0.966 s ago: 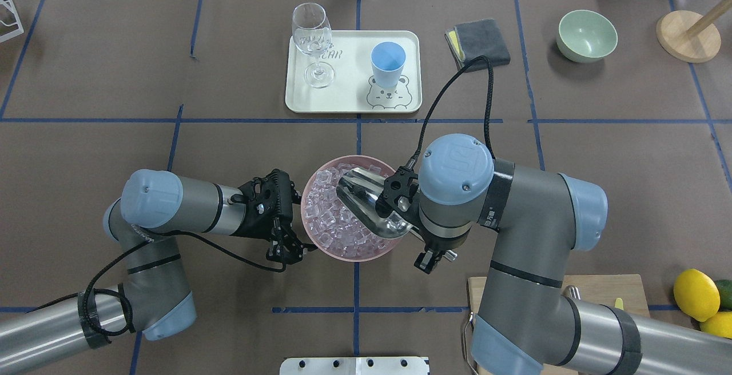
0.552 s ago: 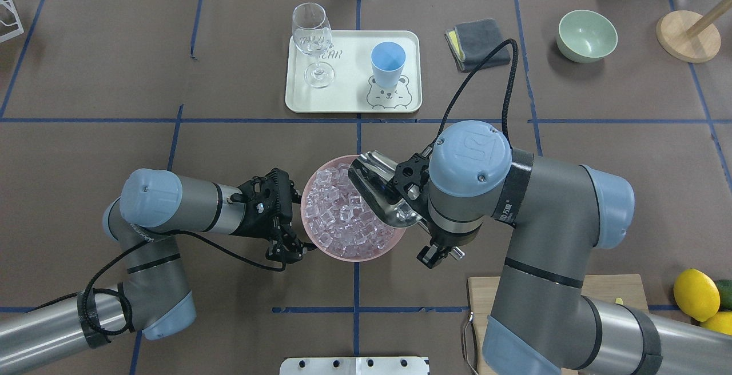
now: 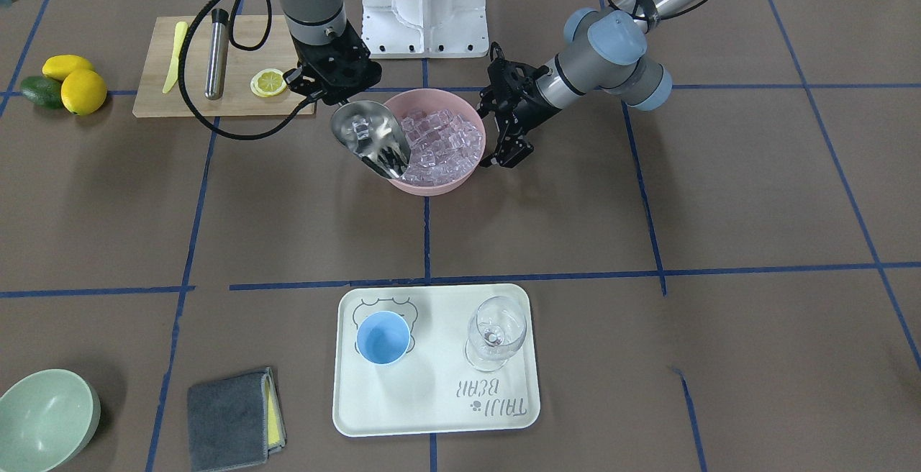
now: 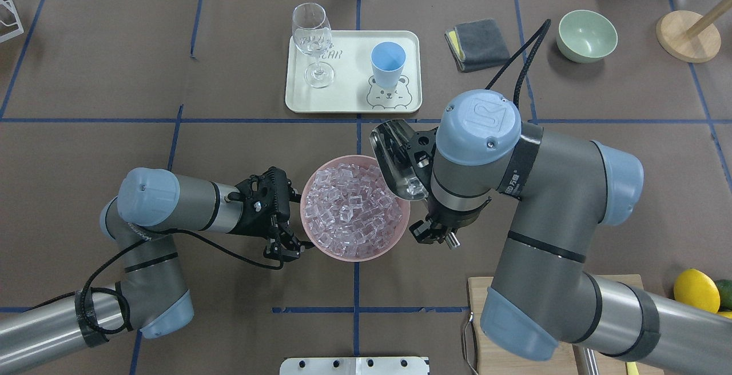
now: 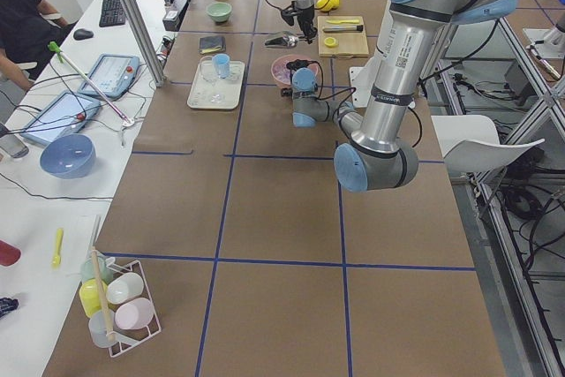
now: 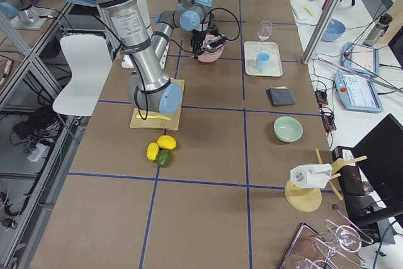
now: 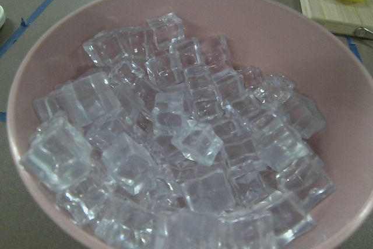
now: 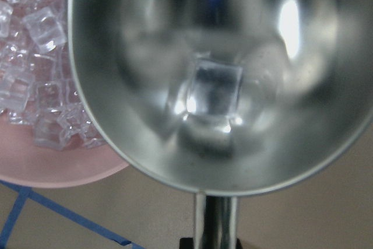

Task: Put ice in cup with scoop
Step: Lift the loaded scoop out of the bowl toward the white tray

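My right gripper is shut on the handle of the steel scoop. The trough hangs over the far right rim of the pink bowl. One ice cube lies in the trough. The bowl holds a heap of ice. My left gripper is open at the bowl's near left rim. The light-blue cup stands upright and empty on the cream tray beyond the bowl.
A wine glass stands on the tray's left half. A grey cloth, a green bowl and a wooden stand are at the far right. A cutting board and lemons lie near my right arm.
My right arm has lifted the scoop out of the ice heap, up over the bowl's far right rim. The left arm has not moved.
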`<state>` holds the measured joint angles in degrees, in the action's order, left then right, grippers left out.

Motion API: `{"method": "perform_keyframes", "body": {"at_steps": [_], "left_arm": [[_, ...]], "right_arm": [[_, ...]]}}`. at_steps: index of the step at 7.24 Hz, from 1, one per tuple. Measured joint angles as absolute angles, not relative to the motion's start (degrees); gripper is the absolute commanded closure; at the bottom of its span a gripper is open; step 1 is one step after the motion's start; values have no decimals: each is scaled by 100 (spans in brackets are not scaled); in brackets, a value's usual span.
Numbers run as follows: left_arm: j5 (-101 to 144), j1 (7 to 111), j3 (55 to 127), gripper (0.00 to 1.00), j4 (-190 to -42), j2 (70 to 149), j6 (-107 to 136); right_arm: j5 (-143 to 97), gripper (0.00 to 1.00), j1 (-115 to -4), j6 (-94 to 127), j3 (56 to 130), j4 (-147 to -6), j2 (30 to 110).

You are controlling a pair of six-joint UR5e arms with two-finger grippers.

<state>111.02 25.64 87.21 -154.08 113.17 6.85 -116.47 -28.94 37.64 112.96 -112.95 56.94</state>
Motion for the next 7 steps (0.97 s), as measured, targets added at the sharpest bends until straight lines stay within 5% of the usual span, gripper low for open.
{"method": "perform_keyframes", "body": {"at_steps": [7], "left_arm": [[11165, 3046, 8768, 2, -15408, 11283, 649]], "right_arm": [[-12970, 100, -4141, 4179, 9415, -11235, 4482]]}}
